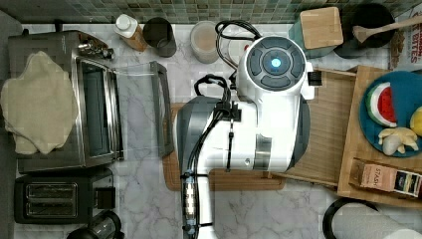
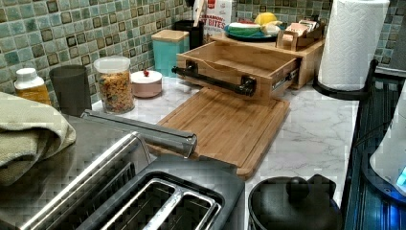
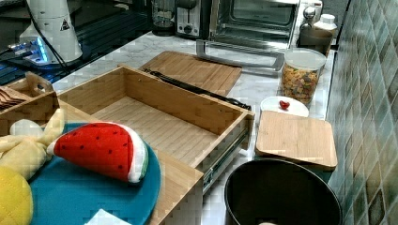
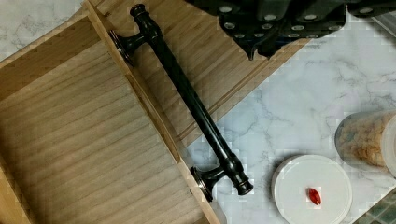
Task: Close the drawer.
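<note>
The drawer (image 3: 159, 126) is a shallow light-wood tray pulled out of the wooden stand (image 2: 306, 52) and it is empty inside. A black bar handle (image 4: 187, 98) runs along its front wall and also shows in the left view (image 2: 213, 80). My gripper (image 4: 266, 46) hangs above the cutting board (image 4: 205, 60), just outside the drawer front and near one end of the handle. Its dark fingers look shut, with nothing between them, and they touch neither handle nor drawer. In the top view my white arm covers most of the cutting board and part of the drawer (image 1: 328, 129).
The stand top carries a blue plate (image 3: 84, 197) of toy food and a tea box (image 1: 388, 179). A white lidded bowl (image 4: 312, 193) and a cereal jar (image 2: 114, 84) stand by the drawer's corner. A toaster oven (image 1: 94, 114) with its door down, a toaster (image 1: 50, 196) and a paper towel roll (image 2: 352, 43) ring the board.
</note>
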Controlling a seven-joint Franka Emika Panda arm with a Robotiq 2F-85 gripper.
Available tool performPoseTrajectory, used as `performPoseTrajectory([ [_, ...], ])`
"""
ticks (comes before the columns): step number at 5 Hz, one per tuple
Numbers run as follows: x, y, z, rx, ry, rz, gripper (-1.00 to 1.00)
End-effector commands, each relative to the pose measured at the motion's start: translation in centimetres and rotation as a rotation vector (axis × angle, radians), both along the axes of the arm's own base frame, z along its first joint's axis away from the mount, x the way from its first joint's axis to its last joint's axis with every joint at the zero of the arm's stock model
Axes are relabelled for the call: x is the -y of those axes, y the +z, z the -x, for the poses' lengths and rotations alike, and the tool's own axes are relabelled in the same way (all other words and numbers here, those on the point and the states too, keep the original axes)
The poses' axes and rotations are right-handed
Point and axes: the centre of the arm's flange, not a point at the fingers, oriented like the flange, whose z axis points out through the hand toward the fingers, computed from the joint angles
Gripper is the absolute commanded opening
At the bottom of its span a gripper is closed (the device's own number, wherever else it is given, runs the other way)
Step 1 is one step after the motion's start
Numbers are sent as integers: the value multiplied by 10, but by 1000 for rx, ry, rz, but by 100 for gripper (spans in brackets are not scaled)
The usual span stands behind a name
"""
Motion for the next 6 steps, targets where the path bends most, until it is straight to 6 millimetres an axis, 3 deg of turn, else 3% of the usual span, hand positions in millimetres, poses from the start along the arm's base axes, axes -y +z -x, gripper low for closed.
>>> performPoseTrajectory([
  [1,5,0,0,1,-7,4,-100],
  [2,7,-22,0,-8,-11,-40,-100],
  [4,-14,-72,3,-5,135,-31,-100],
  [6,-18,-115,-12,-57,290,8,-100],
])
